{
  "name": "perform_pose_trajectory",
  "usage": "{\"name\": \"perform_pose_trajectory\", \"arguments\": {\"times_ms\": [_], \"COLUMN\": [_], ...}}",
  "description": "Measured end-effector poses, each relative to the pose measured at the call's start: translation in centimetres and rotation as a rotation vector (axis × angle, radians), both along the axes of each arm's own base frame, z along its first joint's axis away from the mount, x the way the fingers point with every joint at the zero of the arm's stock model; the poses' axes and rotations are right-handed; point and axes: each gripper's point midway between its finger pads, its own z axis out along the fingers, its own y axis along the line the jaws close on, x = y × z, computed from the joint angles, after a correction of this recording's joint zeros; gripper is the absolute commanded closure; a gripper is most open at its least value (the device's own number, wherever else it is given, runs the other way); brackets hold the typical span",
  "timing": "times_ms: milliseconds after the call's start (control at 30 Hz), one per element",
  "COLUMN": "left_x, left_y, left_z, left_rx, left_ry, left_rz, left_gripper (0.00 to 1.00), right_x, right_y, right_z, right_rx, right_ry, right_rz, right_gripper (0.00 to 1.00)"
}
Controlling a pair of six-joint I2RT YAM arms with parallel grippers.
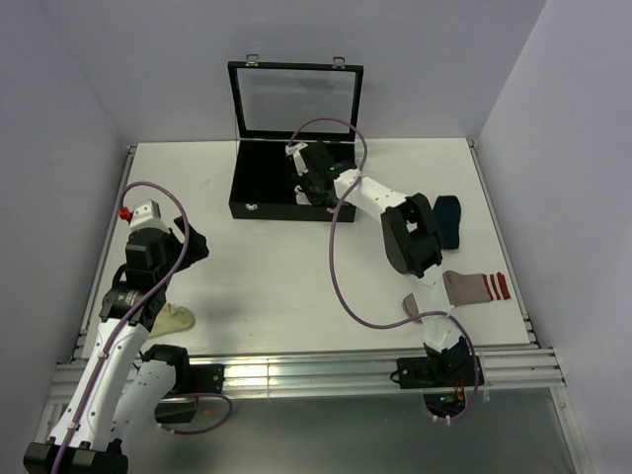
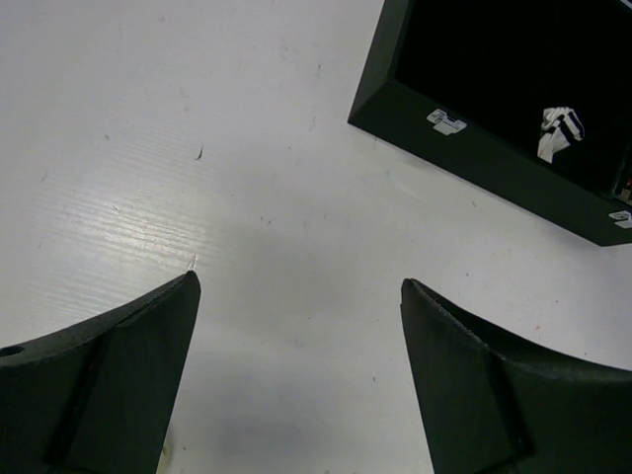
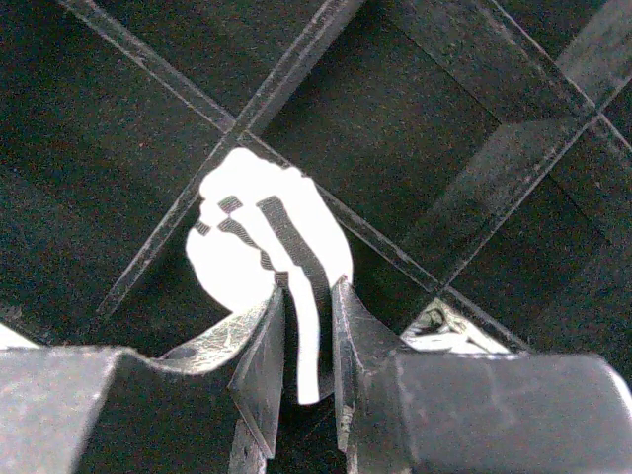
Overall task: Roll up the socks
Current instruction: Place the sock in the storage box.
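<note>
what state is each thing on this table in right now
black case, lid open and standing up
white striped sock, rolled, pinched inside the case between the dividers
right fingers, shut on the white striped sock
left fingers, open, empty, above bare table
navy sock, flat on the table, unrolled
grey striped sock, flat on the table, unrolled
cream sock, on the table, partly hidden by the left arm

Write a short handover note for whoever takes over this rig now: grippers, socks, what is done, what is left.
Left gripper: open, empty, above the table.
Right gripper: shut on the rolled white sock, inside the black case.
Done: white sock rolled.
Left: release it; roll the navy sock, grey sock and cream sock lying on the table.
</note>
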Motion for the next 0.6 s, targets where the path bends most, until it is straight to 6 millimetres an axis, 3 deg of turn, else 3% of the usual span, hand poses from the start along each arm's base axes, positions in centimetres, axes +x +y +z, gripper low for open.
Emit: {"name": "perform_pose_trajectory", "arguments": {"times_ms": [67,133,167,267,367,600], "left_x": [0.0,0.0,0.0,0.0,0.0,-0.1], "left_y": [0.0,0.0,0.0,0.0,0.0,0.0], "left_z": [0.0,0.0,0.0,0.0,0.0,0.1], "left_rx": [0.000,0.000,0.000,0.000,0.000,-0.001], "left_ry": [0.000,0.000,0.000,0.000,-0.001,-0.006], "left_rz": [-0.001,-0.001,-0.002,-0.002,-0.002,-0.002], "left_gripper": [0.12,0.12,0.12,0.12,0.12,0.12], "right_x": [0.0,0.0,-0.1,-0.4,-0.8,-1.8], "right_y": [0.1,0.1,0.2,0.4,0.5,1.3], "right_z": [0.0,0.2,0.2,0.5,0.6,0.8], "right_rx": [-0.004,-0.010,-0.013,-0.017,-0.009,0.034], "right_ry": [-0.002,-0.005,-0.001,0.010,0.029,0.075], "right_rz": [0.018,0.036,0.050,0.090,0.124,0.156], "right_gripper": [1.00,0.87,0.76,0.57,0.46,0.38]}}
